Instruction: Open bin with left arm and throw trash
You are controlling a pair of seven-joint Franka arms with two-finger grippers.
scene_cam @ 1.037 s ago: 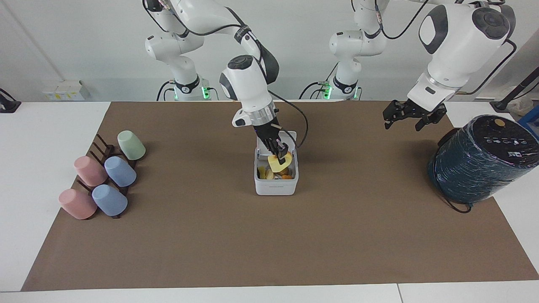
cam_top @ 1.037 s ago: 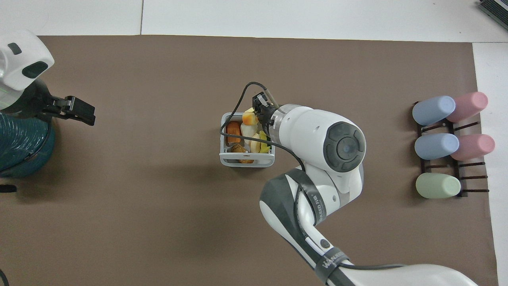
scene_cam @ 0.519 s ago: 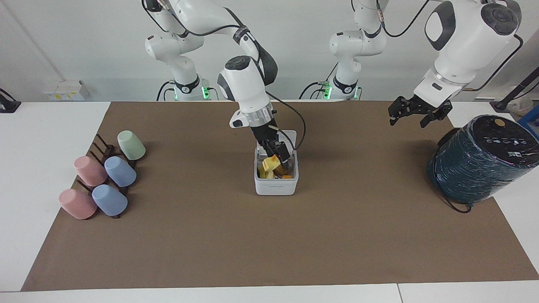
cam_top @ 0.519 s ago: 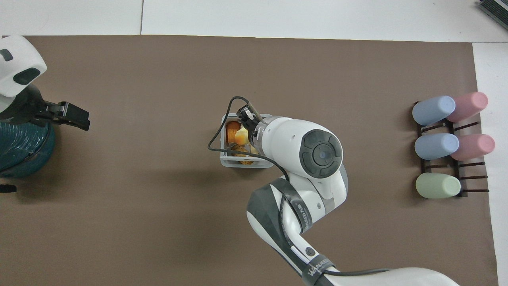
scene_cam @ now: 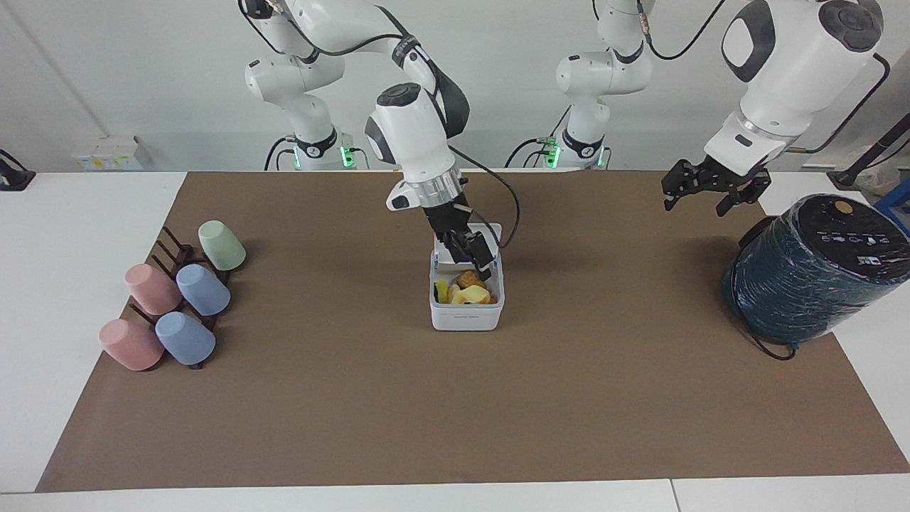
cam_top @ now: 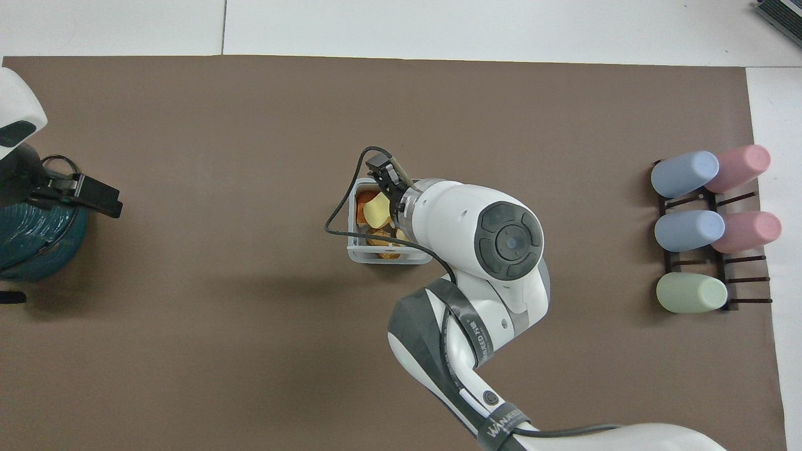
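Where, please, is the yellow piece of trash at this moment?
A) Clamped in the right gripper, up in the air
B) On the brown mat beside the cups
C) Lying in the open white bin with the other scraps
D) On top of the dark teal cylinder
C: the yellow piece lies inside the open bin among the other scraps, with the right gripper empty just above it.

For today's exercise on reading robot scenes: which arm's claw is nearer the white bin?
The right claw is over the bin; the left claw hangs beside the teal cylinder.
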